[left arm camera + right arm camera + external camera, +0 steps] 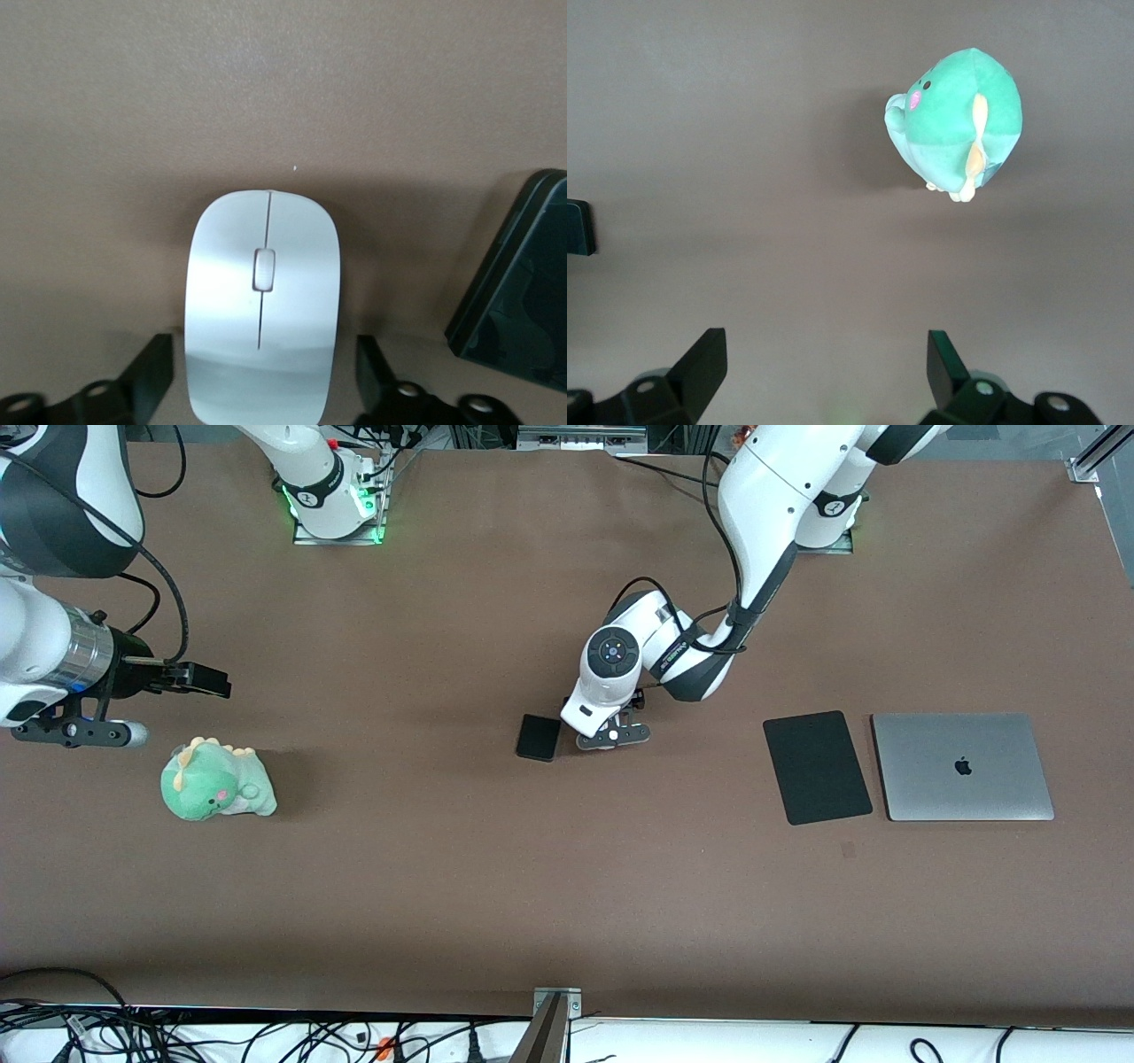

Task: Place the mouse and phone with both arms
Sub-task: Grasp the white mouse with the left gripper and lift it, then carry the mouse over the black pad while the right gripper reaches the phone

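Left gripper [261, 390] sits low at mid-bench with one black finger [151, 372] on each side of the mouse [262, 310]; narrow gaps show on both sides, so the fingers flank the mouse without clearly pinching it. One mouse is present: a white, glossy oval with a thin centre seam and a small scroll wheel, lying flat on the bench [496, 886]. One phone [539, 737], a matte black slab with rounded corners, lies just beside the left gripper, toward the right arm's end. The broad strip of brown bench nearer the front camera holds nothing.

Toward the left arm's end, one flat black mouse pad [818, 767] lies just beside one closed grey laptop [962, 766], with a thin gap between them. Toward the right arm's end sits one soft green plush dinosaur [216, 781], well apart from the phone.

Right gripper [824, 381] waits in the air near the dinosaur at that end of the bench, fingers spread wide and holding nothing.
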